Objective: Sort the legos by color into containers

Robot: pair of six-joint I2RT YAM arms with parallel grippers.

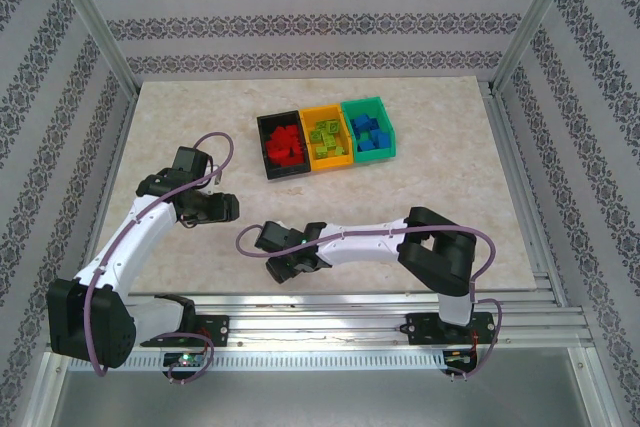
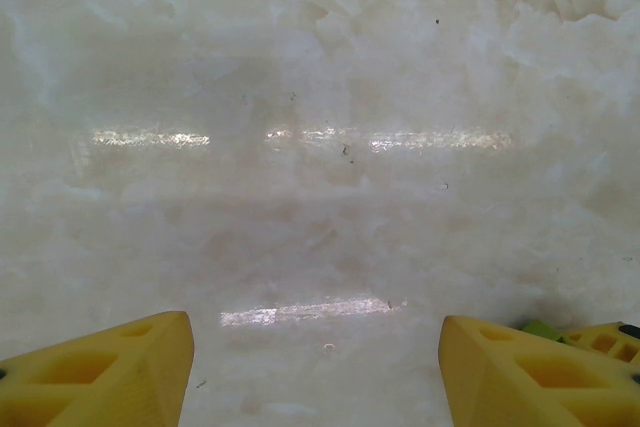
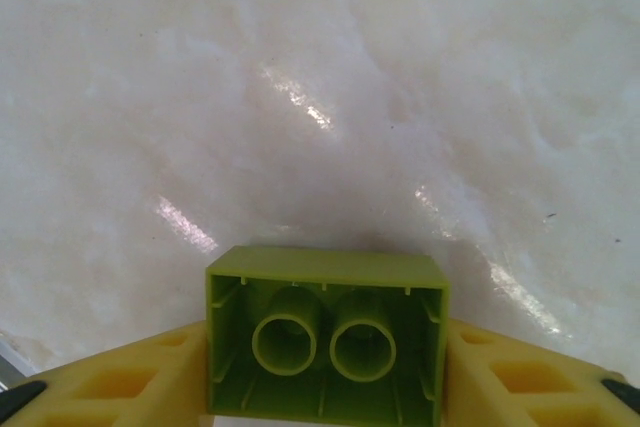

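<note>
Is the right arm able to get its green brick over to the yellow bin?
Probably yes. The right gripper holds the lime brick, and only bare table lies between it and the orange-yellow bin, whose top is open.

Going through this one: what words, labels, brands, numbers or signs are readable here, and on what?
None can be read.
The containers, the lime green brick held in the right gripper and the table show no print.
The wall pattern is ornament, not lettering.
</note>
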